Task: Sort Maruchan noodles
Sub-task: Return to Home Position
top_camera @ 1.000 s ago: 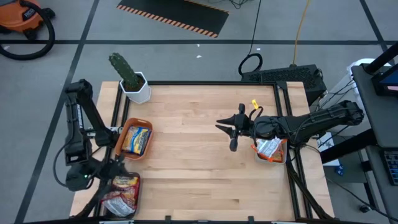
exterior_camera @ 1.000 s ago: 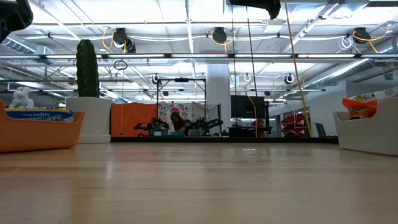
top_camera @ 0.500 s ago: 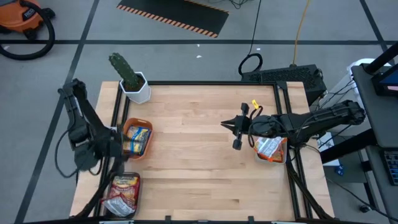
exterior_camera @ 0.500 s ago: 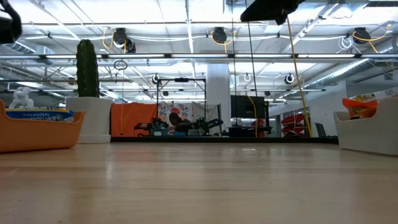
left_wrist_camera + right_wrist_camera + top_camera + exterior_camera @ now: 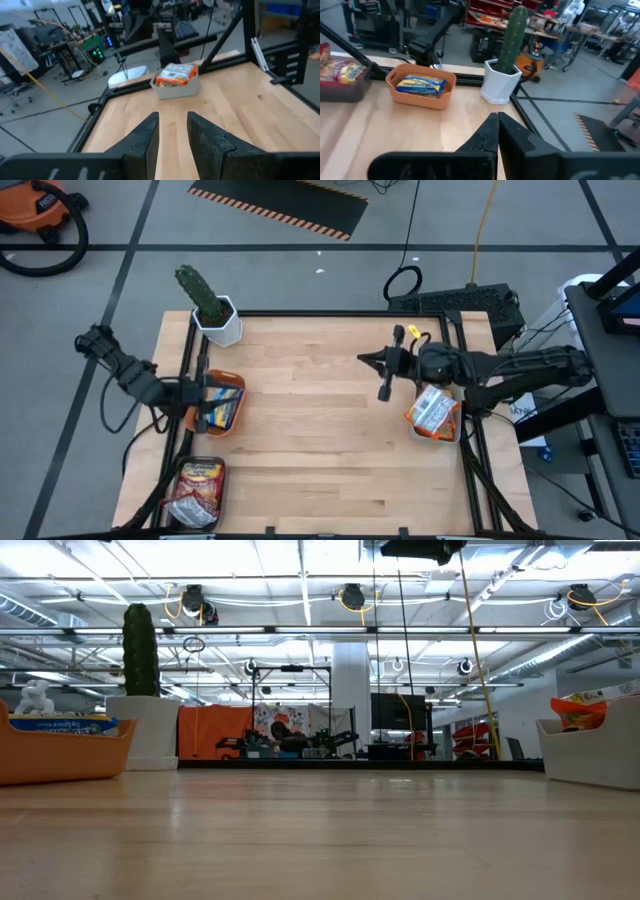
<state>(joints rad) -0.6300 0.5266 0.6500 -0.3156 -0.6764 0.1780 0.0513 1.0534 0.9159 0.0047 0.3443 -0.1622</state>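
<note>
We see blue noodles (image 5: pixel 222 404) in the orange bin (image 5: pixel 226 377), red noodles (image 5: pixel 197 492) in the black bin (image 5: pixel 200 461), orange noodles (image 5: pixel 432 415) in the white bin (image 5: pixel 175 90); left end effector (image 5: pixel 172 116) partly open by the orange bin, right end effector (image 5: pixel 497 116) clenched on nothing over the table (image 5: pixel 320 450).

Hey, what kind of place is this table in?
Probably a robotics lab in an industrial hall: exposed ceiling trusses, an orange shop vacuum on the floor, and a hazard-striped mat beyond the wooden table.
</note>
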